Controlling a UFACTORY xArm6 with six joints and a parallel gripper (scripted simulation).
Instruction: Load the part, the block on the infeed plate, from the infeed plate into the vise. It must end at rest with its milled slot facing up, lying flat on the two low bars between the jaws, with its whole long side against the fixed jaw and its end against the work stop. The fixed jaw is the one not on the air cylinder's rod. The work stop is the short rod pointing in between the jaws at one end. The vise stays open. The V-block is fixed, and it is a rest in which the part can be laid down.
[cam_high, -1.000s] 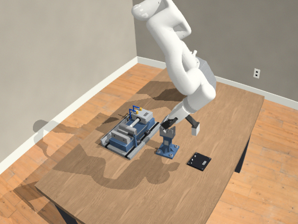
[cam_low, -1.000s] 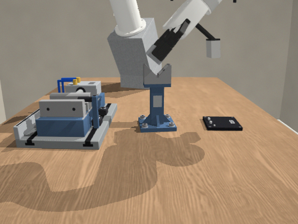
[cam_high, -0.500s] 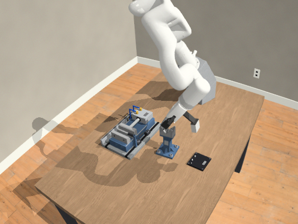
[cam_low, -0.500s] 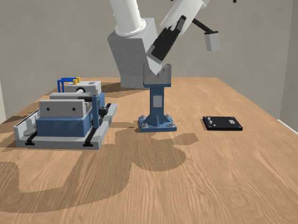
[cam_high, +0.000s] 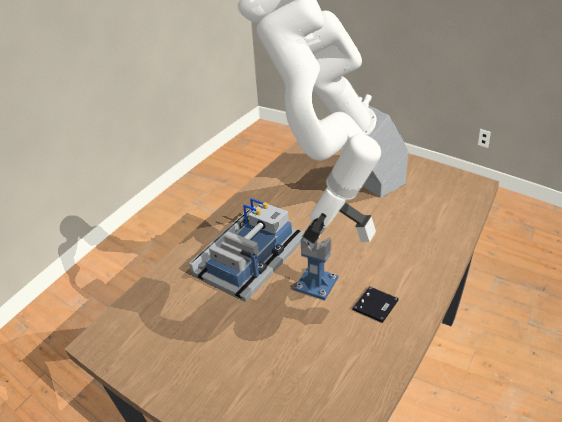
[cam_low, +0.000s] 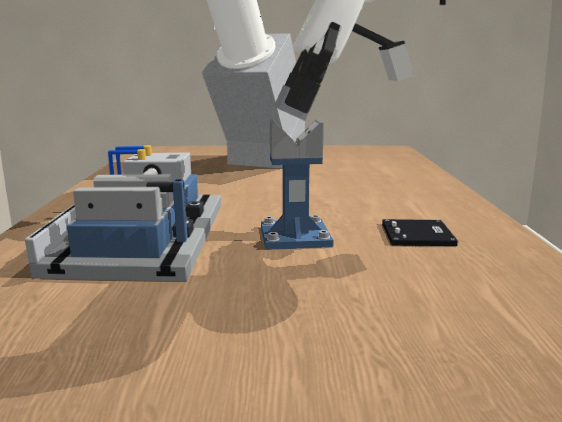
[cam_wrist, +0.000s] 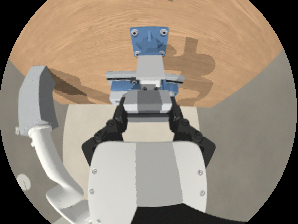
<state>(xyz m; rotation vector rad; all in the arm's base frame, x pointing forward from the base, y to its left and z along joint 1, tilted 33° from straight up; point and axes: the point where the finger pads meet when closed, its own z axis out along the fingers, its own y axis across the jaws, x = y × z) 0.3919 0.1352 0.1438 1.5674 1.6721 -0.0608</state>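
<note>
My gripper (cam_low: 295, 107) is shut on the part (cam_wrist: 147, 102), a grey block. It holds the part tilted, right over the notch of the V-block (cam_low: 297, 141); whether the part touches the notch I cannot tell. In the top view the gripper (cam_high: 311, 239) is at the top of the V-block (cam_high: 317, 250). The wrist view shows the part between the two black fingers, with the V-block (cam_wrist: 148, 82) just beyond. The vise (cam_high: 248, 246) stands open to the left of the V-block, also in the exterior view (cam_low: 125, 215). The black infeed plate (cam_low: 419, 232) is bare.
The V-block stands on a blue post with a bolted base (cam_low: 294, 237). The air cylinder with blue tubes (cam_high: 262, 212) is at the vise's far end. The arm's grey base (cam_high: 387, 155) stands behind the V-block. The infeed plate (cam_high: 375, 304) lies to the right.
</note>
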